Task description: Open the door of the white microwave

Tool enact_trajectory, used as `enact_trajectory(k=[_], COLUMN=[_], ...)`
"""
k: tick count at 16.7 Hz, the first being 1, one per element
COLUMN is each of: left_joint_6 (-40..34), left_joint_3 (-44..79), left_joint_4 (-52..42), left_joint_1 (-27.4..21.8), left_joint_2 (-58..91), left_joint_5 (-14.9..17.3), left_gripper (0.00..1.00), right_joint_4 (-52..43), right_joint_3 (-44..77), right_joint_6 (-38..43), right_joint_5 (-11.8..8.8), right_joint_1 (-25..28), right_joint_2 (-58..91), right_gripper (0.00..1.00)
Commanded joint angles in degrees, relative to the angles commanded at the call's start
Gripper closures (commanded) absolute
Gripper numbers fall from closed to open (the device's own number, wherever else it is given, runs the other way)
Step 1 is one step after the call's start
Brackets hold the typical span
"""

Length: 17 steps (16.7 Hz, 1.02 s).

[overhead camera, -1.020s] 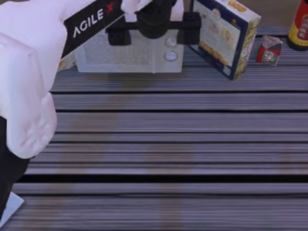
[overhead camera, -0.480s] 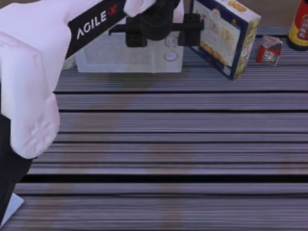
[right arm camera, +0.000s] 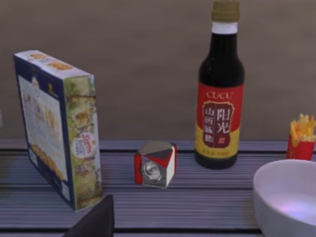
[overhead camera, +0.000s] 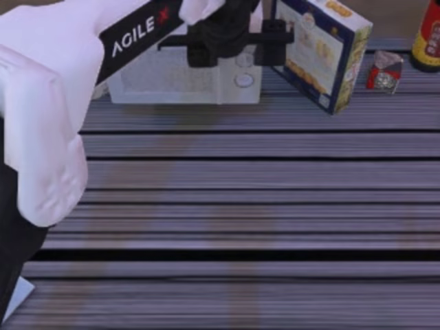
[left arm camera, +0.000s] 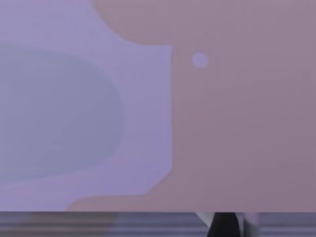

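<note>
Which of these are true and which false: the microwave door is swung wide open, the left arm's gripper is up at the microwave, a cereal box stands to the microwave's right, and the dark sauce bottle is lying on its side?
1. The door of the white microwave is swung wide open. False: it lies flat against the front.
2. The left gripper is at the microwave's top front. True.
3. A cereal box stands to the microwave's right. True.
4. The sauce bottle lies on its side. False: it stands upright, beside a small red and white cube.

White microwave [overhead camera: 185,86] w/ grey speckled door [overhead camera: 168,79]; blue-edged cereal box [right arm camera: 59,128]; purple-grey striped table [overhead camera: 240,206].
</note>
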Motion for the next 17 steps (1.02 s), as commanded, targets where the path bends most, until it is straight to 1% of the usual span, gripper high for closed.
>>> enact_trajectory(k=[3,4,7,12,17], left_joint_6=[0.0,-0.5,-0.6,-1.6,-1.6], left_joint_3=[0.0,-1.3,-3.7,-12.7,-13.1], left_joint_4=[0.0,0.2,1.4,4.9,5.1], left_joint_1=[0.0,-2.0,-1.9,-1.7,-1.7], left_joint_2=[0.0,-1.4,-2.8,-7.3,-7.5], left_joint_5=[0.0,1.2,0.6,-0.8,-0.9], left_gripper=[1.0,1.0,1.0,1.0,1.0], right_joint_4=[0.0,0.0,0.0,0.0,0.0], right_joint_3=[0.0,0.0,0.0,0.0,0.0], right_joint_6=[0.0,0.0,0.0,0.0,0.0], right_joint_5=[0.0,0.0,0.0,0.0,0.0], right_joint_1=[0.0,0.0,0.0,0.0,0.0], right_joint_2=[0.0,0.0,0.0,0.0,0.0], right_gripper=[0.0,0.0,0.0,0.0,0.0])
